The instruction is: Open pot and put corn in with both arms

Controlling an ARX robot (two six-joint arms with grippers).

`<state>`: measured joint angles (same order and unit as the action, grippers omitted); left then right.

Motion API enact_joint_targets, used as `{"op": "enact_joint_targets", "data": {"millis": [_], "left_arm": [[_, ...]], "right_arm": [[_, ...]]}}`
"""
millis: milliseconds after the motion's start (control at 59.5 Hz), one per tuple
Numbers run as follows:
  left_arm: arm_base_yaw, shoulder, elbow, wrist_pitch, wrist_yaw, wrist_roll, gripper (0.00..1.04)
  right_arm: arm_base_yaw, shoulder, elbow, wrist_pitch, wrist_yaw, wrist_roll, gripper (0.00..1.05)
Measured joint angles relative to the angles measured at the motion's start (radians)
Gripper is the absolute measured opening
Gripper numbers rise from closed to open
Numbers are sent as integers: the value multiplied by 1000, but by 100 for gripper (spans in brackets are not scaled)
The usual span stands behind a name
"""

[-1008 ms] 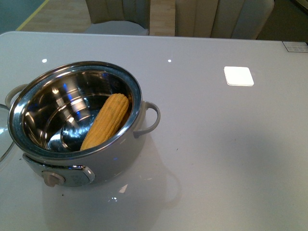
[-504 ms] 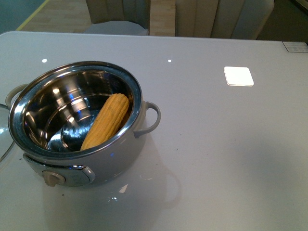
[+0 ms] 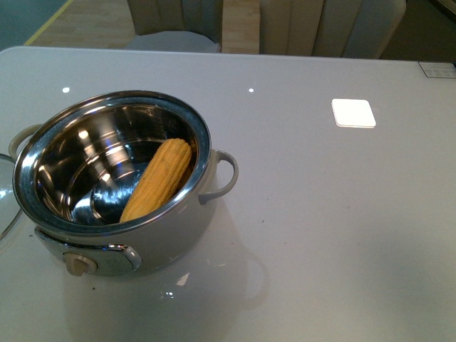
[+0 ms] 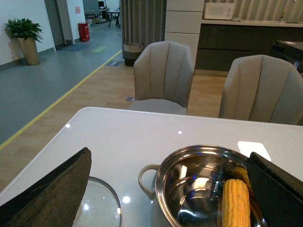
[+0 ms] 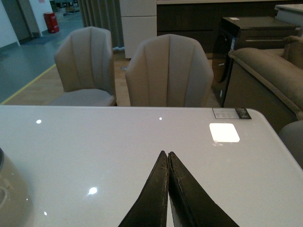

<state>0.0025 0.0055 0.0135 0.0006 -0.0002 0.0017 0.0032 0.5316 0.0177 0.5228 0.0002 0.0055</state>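
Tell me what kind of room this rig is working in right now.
Likely an open-plan office lounge or showroom dining area: a glossy white table holding the pot, upholstered chairs behind it, a sofa, and a potted plant by a marked corridor.

The left gripper (image 4: 165,189) shows two broad, flat black jaws with a dull, slightly grainy surface. The right gripper (image 5: 168,163) has slim matte black jaws tapering to fine points.

Front view looks down closely on the pot (image 3: 114,171); both wrist views face the chairs (image 5: 168,71).
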Motion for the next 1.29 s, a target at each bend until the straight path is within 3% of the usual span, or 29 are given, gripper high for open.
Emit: {"op": "enact_joint_targets", "data": {"millis": [235, 840, 941, 1294], "left_arm": [[0, 0, 0, 0, 0, 0, 98], [0, 0, 0, 0, 0, 0, 98], [0, 0, 0, 0, 0, 0, 98], [0, 0, 0, 0, 0, 0, 98]], "right_arm": [[0, -171, 0, -163, 0, 0, 2], [0, -356, 0, -346, 0, 0, 2], [0, -489, 0, -507, 1, 0, 2], [0, -525, 0, -521, 0, 0, 2]]}}
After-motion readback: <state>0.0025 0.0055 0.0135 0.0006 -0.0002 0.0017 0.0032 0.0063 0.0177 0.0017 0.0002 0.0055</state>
